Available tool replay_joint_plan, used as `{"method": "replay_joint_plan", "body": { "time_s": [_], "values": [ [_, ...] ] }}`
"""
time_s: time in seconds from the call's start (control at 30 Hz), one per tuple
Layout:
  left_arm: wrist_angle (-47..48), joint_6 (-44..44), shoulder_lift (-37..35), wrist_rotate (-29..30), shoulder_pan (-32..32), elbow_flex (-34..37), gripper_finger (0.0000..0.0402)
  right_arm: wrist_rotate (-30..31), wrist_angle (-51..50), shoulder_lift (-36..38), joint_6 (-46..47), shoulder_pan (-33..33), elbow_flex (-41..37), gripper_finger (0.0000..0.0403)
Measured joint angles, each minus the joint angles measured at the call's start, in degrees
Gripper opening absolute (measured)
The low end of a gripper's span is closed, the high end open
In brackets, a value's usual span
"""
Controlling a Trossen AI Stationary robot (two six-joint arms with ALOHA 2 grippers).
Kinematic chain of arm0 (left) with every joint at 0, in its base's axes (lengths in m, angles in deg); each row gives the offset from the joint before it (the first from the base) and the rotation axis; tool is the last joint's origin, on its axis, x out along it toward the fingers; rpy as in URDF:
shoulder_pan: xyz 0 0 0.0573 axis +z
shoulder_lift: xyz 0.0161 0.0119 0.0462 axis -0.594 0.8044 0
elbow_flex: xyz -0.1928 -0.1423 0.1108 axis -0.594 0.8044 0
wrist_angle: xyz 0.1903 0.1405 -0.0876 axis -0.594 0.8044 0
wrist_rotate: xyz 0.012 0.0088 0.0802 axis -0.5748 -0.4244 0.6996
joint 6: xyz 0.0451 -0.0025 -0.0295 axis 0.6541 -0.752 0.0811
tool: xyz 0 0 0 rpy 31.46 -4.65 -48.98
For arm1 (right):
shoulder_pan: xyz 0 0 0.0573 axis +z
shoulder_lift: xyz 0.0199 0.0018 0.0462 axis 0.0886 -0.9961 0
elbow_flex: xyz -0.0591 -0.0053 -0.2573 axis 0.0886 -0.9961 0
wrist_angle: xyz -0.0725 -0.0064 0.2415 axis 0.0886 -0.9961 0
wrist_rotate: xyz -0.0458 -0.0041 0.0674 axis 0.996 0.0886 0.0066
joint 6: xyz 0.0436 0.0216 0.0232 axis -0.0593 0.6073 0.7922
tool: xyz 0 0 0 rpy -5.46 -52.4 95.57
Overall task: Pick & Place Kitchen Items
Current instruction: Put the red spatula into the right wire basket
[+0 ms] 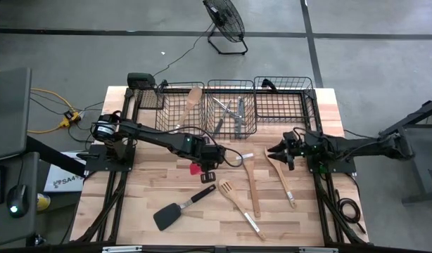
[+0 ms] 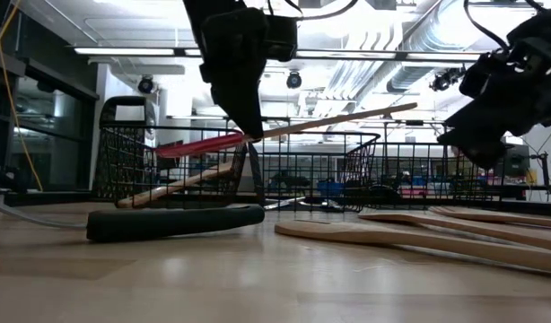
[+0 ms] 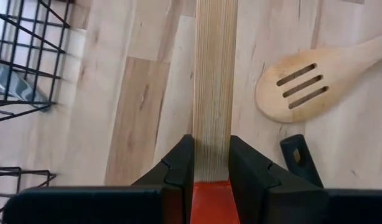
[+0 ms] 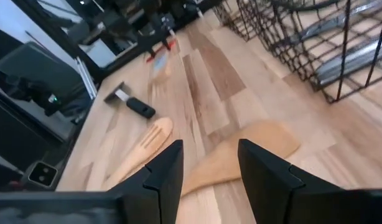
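Red-headed spatula [image 2: 258, 135] clamped in left gripper [image 3: 211, 163], lifted

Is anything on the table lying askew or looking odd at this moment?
Nothing is spilled or broken. One oddity: the spatula in the left gripper hangs tilted above the table, handle end higher, as the low view shows. A wooden spoon leans out over the left basket rim. The right gripper is open, empty.

Only legible txt: "SA4", partly cut off, on white sheet [image 1: 63, 180] left of table.
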Motion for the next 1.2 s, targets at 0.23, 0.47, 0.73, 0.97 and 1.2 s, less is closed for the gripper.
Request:
{"method": "replay_joint_plan", "body": {
  "time_s": [0.23, 0.47, 0.73, 0.97, 1.2],
  "values": [
    [-1.8, 0.4, 0.0, 1.6, 0.0, 0.0, 0.007, 11.7, 1.7, -2.3, 4.2, 13.2, 0.0, 0.0144],
    [-8.3, 3.1, 0.0, 1.6, 0.0, 0.0, 0.007, 27.0, 14.0, -6.2, 0.5, 25.5, 0.0, 0.0144],
    [-14.2, 8.0, 0.0, 1.8, 0.0, -0.7, 0.007, 34.7, 19.5, -12.1, -2.7, 30.3, 0.0, 0.0144],
    [-16.2, 11.8, 0.0, 2.8, 0.0, -5.1, 0.007, 34.7, 23.5, -16.1, -3.1, 30.2, 0.0, 0.0144],
    [-16.3, 16.1, 0.0, 4.7, 0.1, -10.0, 0.007, 34.5, 31.4, -18.8, -13.9, 30.2, 0.2, 0.0144]
  ]
}}
